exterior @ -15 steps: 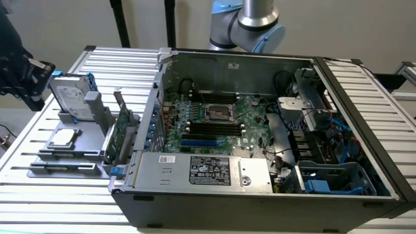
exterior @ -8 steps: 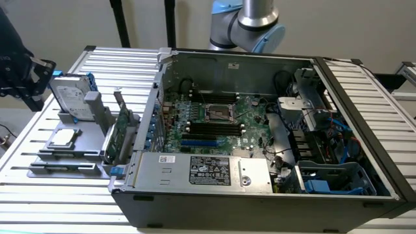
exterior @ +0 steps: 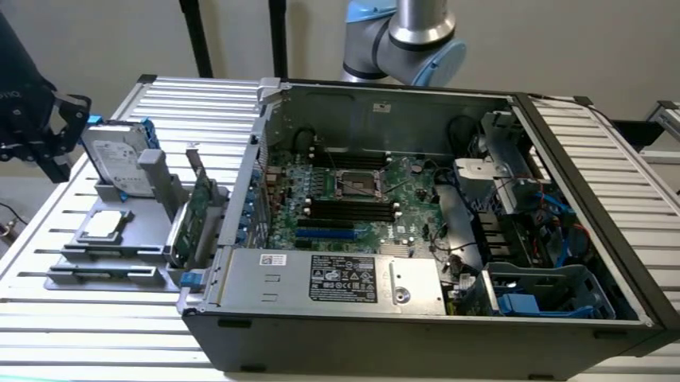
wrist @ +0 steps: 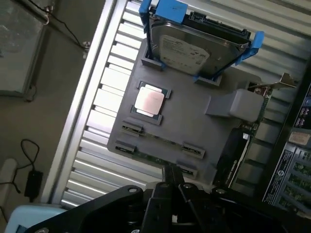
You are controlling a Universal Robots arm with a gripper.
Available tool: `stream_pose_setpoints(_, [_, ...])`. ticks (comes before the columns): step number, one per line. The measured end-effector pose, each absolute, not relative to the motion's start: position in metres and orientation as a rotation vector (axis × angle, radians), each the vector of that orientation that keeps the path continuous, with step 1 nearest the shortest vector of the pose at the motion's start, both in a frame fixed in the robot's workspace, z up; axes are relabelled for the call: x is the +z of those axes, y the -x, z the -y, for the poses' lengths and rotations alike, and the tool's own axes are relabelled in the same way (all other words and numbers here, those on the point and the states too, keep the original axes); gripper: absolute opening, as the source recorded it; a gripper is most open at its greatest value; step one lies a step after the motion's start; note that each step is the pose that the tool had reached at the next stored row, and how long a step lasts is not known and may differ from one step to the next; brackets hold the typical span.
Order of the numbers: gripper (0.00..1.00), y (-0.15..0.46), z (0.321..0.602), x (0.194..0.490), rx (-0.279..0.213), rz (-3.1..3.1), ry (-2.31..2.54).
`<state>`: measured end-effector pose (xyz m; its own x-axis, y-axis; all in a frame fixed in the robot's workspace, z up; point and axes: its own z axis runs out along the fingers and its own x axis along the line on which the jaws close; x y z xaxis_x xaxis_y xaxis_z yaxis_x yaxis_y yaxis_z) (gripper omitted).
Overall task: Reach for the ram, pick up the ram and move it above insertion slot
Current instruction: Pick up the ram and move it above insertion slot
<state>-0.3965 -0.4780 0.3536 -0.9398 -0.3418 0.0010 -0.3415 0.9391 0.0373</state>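
Fingertips (wrist: 170, 178) look pressed together, though the gap is hard to judge; nothing pinched. Black gripper (wrist: 174, 183) hovers at the edge of the grey plastic fixture tray (wrist: 194, 121). The ram, a long thin green stick (wrist: 150, 156), sits in the tray's outermost clip row, just beyond the fingertips, untouched.

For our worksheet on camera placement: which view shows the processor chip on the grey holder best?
The wrist view: it looks down on the processor chip, showing its whole square silver top in the grey holder. The exterior view shows it obliquely, foreshortened, at that view's left.
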Motion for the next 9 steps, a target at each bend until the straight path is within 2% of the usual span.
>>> stream_pose_setpoints(9, [0.1, 0.3965, 0.478, 0.3525, -0.056, 3.028, -0.794])
